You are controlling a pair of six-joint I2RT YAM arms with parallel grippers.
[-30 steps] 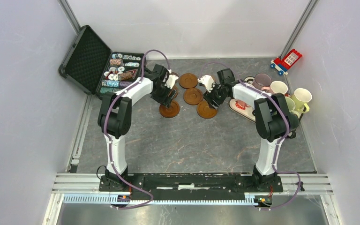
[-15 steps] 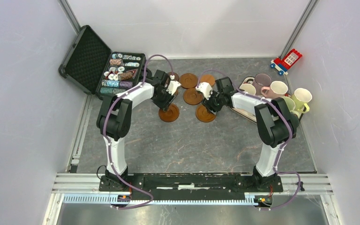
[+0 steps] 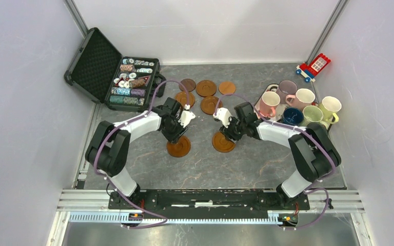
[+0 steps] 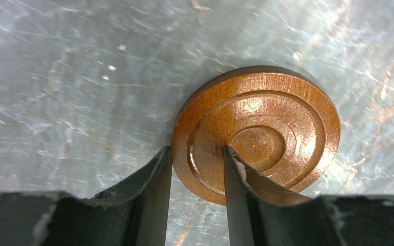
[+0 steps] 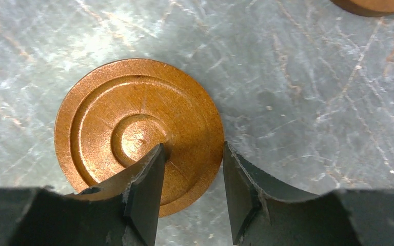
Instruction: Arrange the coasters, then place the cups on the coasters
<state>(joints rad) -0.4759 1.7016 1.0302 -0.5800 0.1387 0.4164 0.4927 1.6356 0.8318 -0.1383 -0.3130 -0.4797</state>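
In the top view two coasters lie on the grey table ahead of the arms, one under each gripper. My left gripper [image 3: 177,137] is shut on the rim of a glossy brown coaster [image 3: 178,147]. In the left wrist view one finger sits outside that coaster's [image 4: 267,133] edge and the other on its ringed top. My right gripper [image 3: 229,136] is shut the same way on an orange-brown coaster [image 3: 222,142], whose rim [image 5: 128,128] it straddles. Several more coasters [image 3: 205,88] lie further back. The cups [image 3: 304,96] stand grouped at the right, a pink one [image 3: 269,102] nearest.
An open black case of poker chips [image 3: 113,72] lies at the back left. A red toy block vehicle [image 3: 313,65] sits at the back right corner. The white tray's edge [image 3: 273,86] shows behind the pink cup. Another coaster's edge [image 5: 374,5] shows in the right wrist view.
Both arms have pulled back toward the near edge, each bringing its coaster along. The left jaws have closed on their coaster. The cups at the right are now uncovered.
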